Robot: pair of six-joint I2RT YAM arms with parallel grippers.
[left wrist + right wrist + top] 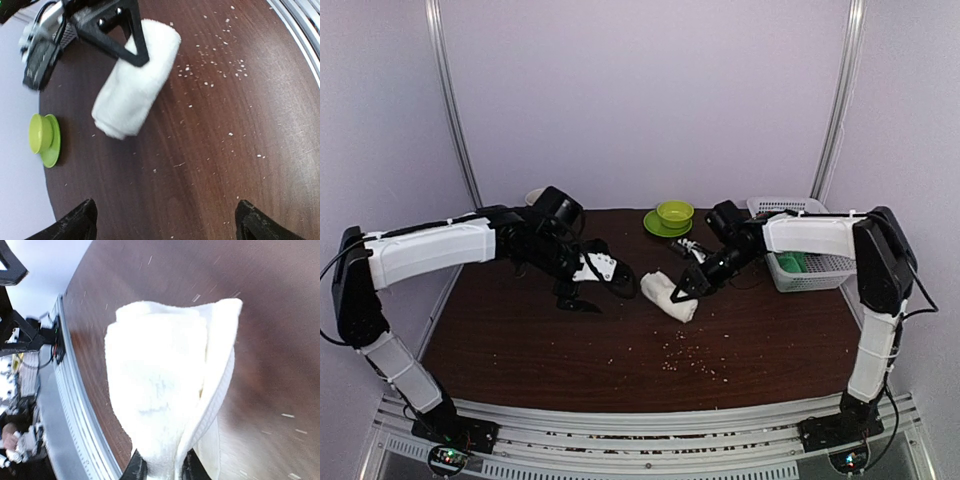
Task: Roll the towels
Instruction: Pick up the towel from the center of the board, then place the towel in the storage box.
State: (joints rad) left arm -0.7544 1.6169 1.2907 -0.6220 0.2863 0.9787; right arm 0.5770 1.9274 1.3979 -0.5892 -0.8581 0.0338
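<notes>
Right tool [162, 469] pinches one end of the rolled cream-white towel [160, 385], which is held up above the middle of the brown tabletop [520, 340]. Left tool [167, 220] is spread wide, near the roll's left side and not touching it.

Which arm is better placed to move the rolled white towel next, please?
Probably right: the right gripper grips the white towel, and the basket sits on its side; the left gripper hangs open, apart.

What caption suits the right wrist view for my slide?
Right fingers pinch one end of the rolled white towel above the brown table.
</notes>
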